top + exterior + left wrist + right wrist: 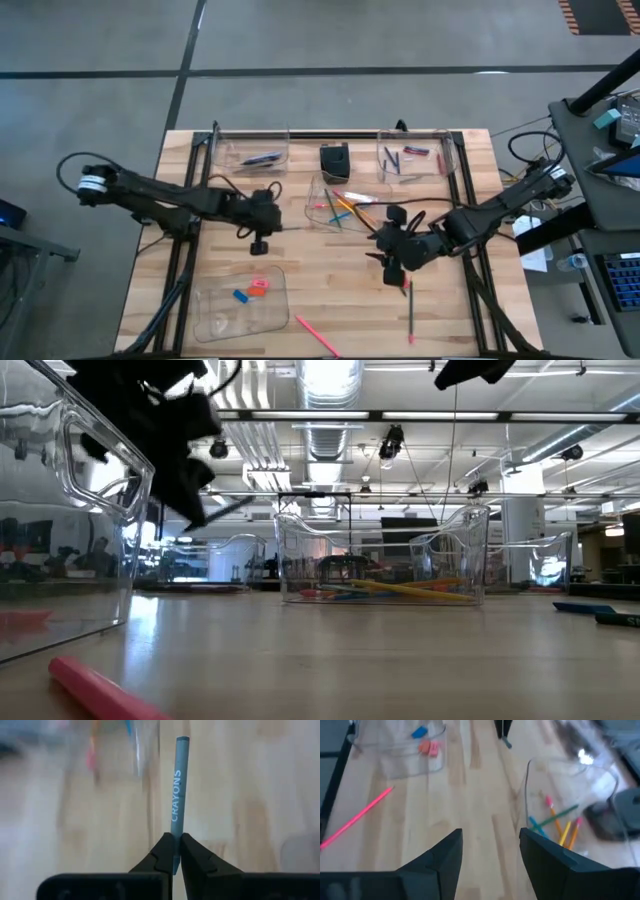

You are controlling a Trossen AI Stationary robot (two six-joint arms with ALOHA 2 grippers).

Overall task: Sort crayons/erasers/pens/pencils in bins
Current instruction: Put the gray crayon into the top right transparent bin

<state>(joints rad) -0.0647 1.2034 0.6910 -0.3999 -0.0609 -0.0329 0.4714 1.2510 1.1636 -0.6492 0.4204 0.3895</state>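
1. Erasers [250, 291], blue and red, lie in the near-left bin [215, 318]; a pink pencil [316, 335] lies loose on the counter [330, 285] beside it.
2. Left gripper [173, 851] is clamped on a grey-blue crayon [178, 787], just left of the middle bin [322, 205] of pencils.
3. Right gripper [490, 850] hovers right of centre, fingers apart, holding nothing; a dark stick [409, 312] lies nearby.

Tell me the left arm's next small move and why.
Probably lift and carry toward the middle pencil bin. The left gripper is shut on a grey-blue crayon printed CRAYONS, near the table's middle beside the pencil bin. The short dark sticks in the back-right bin look like crayons, though that is hard to confirm. The right gripper waits open, holding nothing.
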